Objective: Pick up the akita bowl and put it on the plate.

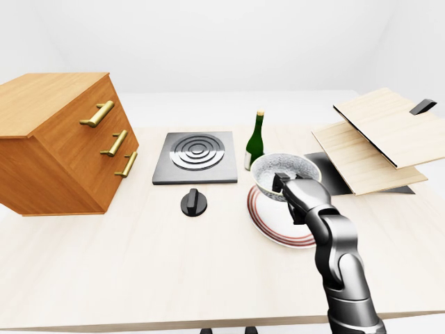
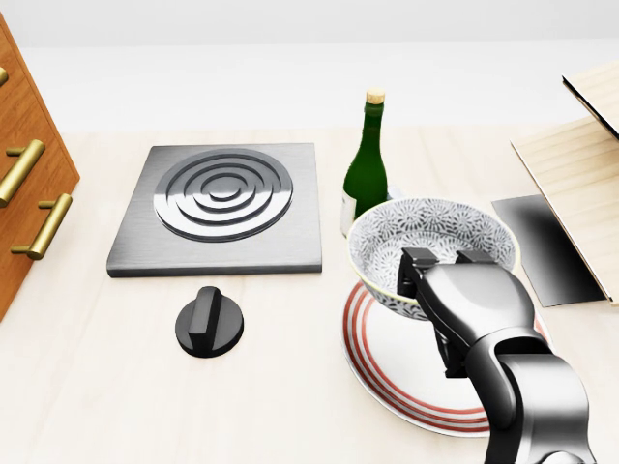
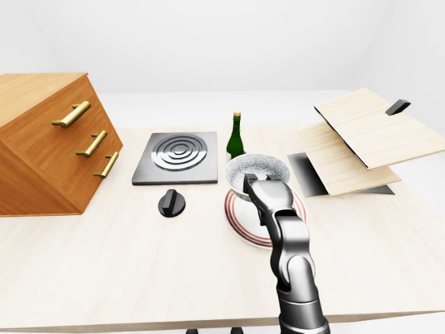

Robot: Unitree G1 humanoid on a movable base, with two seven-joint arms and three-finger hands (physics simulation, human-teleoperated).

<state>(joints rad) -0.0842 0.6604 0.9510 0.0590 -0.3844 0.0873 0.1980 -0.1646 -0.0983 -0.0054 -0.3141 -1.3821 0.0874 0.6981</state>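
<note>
Presently, the akita bowl (image 2: 426, 237) is gripped at its near rim by the closed fingers of the right hand (image 2: 459, 300), over the plate's (image 2: 392, 369) far edge. If released off-centre, it could be tipped off, or the bottle (image 2: 368, 164) struck.

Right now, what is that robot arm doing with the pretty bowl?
The robot's right hand grips the akita bowl by its rim and holds it over the top part of the red-striped plate. The bowl looks lifted, not set down yet. In the head view, a green bottle stands just above it, and a stove plate and a black knob sit to the left.
</note>
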